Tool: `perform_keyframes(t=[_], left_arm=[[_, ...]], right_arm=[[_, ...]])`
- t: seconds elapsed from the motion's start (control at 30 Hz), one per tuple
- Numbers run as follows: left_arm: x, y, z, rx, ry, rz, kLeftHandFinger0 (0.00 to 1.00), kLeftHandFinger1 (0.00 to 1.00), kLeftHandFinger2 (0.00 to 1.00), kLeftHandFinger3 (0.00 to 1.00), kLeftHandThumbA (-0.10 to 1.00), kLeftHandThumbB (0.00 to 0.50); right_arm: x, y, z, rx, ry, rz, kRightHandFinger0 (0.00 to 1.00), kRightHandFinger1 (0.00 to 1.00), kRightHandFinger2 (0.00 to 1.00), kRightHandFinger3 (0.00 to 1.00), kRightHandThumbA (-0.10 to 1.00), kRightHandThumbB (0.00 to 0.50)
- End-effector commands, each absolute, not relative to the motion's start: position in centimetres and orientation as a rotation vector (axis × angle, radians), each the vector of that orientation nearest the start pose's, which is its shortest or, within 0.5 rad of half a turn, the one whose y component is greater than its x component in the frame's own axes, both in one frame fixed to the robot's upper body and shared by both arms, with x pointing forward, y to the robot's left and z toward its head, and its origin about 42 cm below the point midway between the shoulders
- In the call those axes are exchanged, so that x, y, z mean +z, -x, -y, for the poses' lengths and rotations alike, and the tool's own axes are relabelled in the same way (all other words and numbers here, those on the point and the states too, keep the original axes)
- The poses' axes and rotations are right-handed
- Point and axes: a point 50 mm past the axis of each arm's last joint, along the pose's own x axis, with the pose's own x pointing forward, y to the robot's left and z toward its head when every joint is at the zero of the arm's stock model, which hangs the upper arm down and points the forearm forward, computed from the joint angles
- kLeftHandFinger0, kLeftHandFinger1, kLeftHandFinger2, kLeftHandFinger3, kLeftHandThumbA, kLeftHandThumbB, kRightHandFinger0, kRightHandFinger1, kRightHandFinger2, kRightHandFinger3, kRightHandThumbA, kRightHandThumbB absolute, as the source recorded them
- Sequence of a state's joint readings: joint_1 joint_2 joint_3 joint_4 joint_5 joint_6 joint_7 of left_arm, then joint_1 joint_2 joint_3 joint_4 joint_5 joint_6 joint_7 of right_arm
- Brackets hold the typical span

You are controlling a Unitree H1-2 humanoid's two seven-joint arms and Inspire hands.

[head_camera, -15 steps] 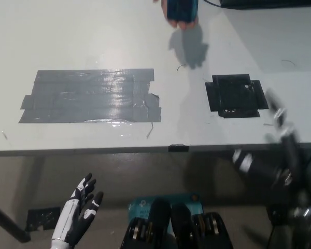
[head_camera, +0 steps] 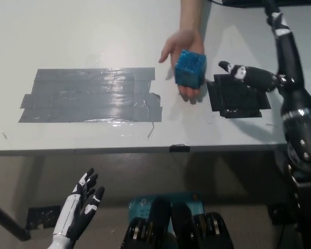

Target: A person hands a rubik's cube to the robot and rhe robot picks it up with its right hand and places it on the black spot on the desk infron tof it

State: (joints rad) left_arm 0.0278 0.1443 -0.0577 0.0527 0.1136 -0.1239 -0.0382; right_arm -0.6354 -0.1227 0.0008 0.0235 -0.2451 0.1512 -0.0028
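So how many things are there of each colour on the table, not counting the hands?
Blue: 1, the Rubik's cube, resting on a person's hand
Grey: 1, the big tape patch
Black: 2, the black spot and the black object at the far edge
Total: 4

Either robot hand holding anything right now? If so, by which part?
No. The blue Rubik's cube rests on a person's open palm; black right hand beside it, white left hand open, empty.
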Motion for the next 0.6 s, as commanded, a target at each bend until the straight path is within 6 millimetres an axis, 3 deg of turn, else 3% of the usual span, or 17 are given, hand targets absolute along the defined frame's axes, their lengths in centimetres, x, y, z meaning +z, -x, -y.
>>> perform_keyframes(t=[0.0,0.3,0.5,0.57], left_arm=[[9.7,-27.8,-24.0,-0.14,-0.282,0.119,1.0,1.0,1.0,1.0,0.81,0.122],[9.9,-28.2,-24.0,-0.144,-0.287,0.124,1.0,1.0,1.0,1.0,0.81,0.123],[10.1,-28.3,-24.1,-0.15,-0.276,0.13,1.0,1.0,1.0,1.0,0.81,0.109],[10.1,-28.3,-24.0,-0.147,-0.277,0.134,1.0,1.0,1.0,1.0,0.8,0.1]], right_arm=[[33.0,-46.4,18.8,0.064,0.344,0.415,1.0,1.0,1.0,1.0,0.99,0.346],[31.6,-49.6,17.7,0.12,0.32,0.274,1.0,1.0,1.0,1.0,0.95,0.414],[31.2,-50.9,18.1,0.177,0.317,0.227,1.0,1.0,1.0,1.0,0.94,0.402],[31.2,-51.1,18.3,0.187,0.332,0.219,1.0,1.0,1.0,1.0,0.94,0.421]])
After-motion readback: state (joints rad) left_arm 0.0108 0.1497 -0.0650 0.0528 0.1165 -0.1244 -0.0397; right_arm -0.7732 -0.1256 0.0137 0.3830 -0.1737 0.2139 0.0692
